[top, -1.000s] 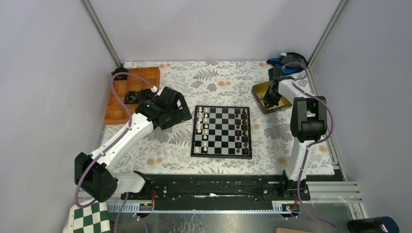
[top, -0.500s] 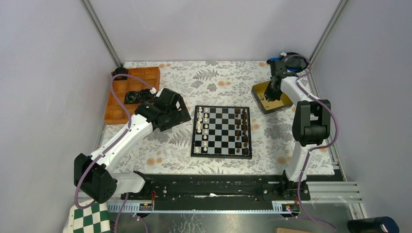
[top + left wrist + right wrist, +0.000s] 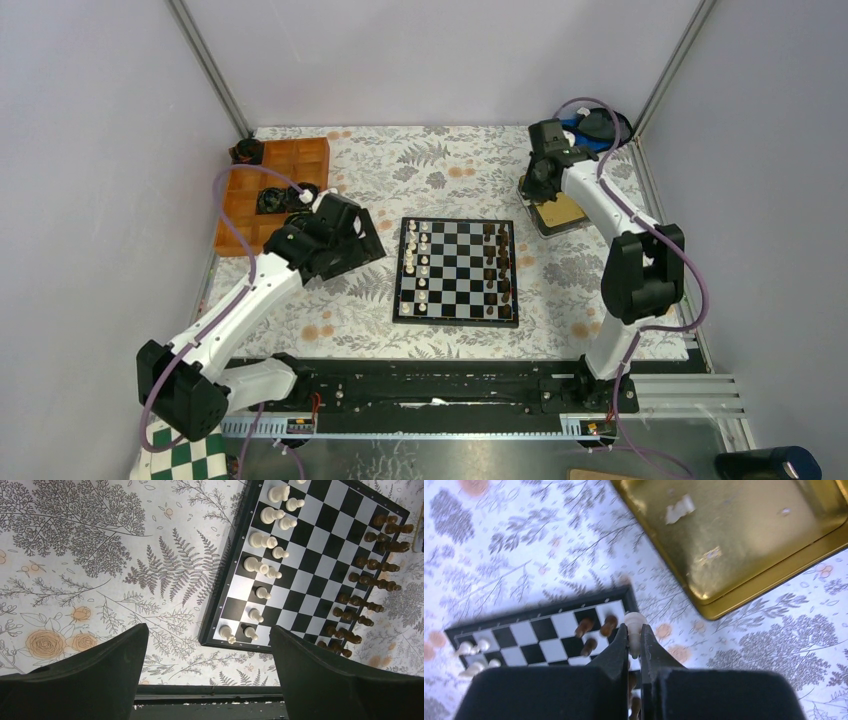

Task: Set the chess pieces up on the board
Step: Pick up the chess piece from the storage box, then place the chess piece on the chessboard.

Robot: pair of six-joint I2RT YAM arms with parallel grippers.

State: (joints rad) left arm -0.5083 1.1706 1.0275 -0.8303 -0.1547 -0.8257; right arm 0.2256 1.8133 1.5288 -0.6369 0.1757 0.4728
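The board (image 3: 457, 320) lies mid-table, black-framed, with several white chess pieces (image 3: 416, 262) along its left columns and dark brown pieces (image 3: 496, 265) on the right. My right gripper (image 3: 533, 186) hangs above the table between the board's far right corner and the gold tin (image 3: 563, 214). In the right wrist view it (image 3: 634, 634) is shut on a cream chess piece (image 3: 634, 619), held upright. My left gripper (image 3: 352, 243) hovers left of the board, open and holding nothing (image 3: 208, 630); below it show the board's edge (image 3: 216, 630) and white pieces (image 3: 264, 541).
One small white piece (image 3: 678, 508) lies in the gold tin (image 3: 744, 540). An orange compartment tray (image 3: 246, 240) with dark items stands back left. A blue and black object (image 3: 592, 125) sits in the back right corner. A green-and-white checkered board (image 3: 185, 455) lies outside the frame, near left.
My right gripper has risen out of the gold tin and swung left and back, carrying the cream piece. The left arm has shifted slightly nearer, still open.
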